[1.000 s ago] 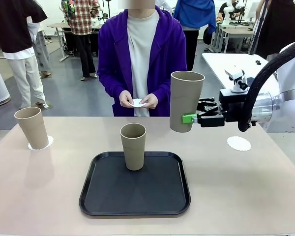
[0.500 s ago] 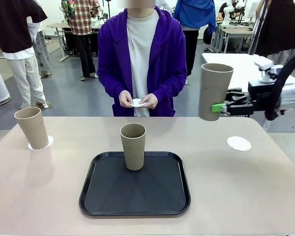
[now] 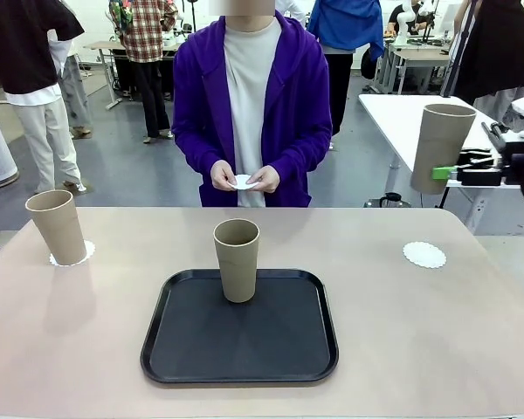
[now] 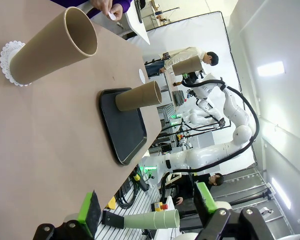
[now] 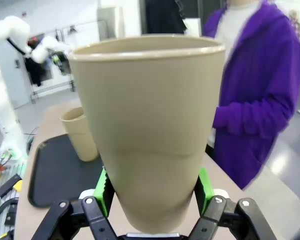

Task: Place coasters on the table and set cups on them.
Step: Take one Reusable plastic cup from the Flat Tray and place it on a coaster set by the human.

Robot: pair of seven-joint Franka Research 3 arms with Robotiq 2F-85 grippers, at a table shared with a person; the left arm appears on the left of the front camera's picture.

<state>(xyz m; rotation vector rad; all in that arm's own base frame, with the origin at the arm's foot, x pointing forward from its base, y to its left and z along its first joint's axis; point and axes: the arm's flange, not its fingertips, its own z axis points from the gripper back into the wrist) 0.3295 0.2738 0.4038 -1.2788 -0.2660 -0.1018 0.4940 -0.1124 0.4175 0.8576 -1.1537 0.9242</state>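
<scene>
One khaki cup (image 3: 58,227) stands on a white lacy coaster (image 3: 86,253) at the table's (image 3: 437,349) far left. A second cup (image 3: 237,260) stands in the black tray (image 3: 239,349). My right gripper (image 3: 443,172) is shut on a third cup (image 3: 440,144), held upright in the air at the far right, above and a little right of a bare coaster (image 3: 424,255). The right wrist view shows this cup (image 5: 150,125) between the green pads (image 5: 204,187). My left gripper (image 4: 147,207) is open off to the left, with the left cup (image 4: 52,47) ahead. The person holds a third coaster (image 3: 243,182).
The person in a purple jacket (image 3: 297,105) stands at the far edge, hands together at the waist. A white table (image 3: 402,113) stands behind the right arm. Other people and tables fill the background.
My right gripper has carried its cup to the right, from beside the tray to the far right above the bare coaster. The other cups and the person have not moved.
</scene>
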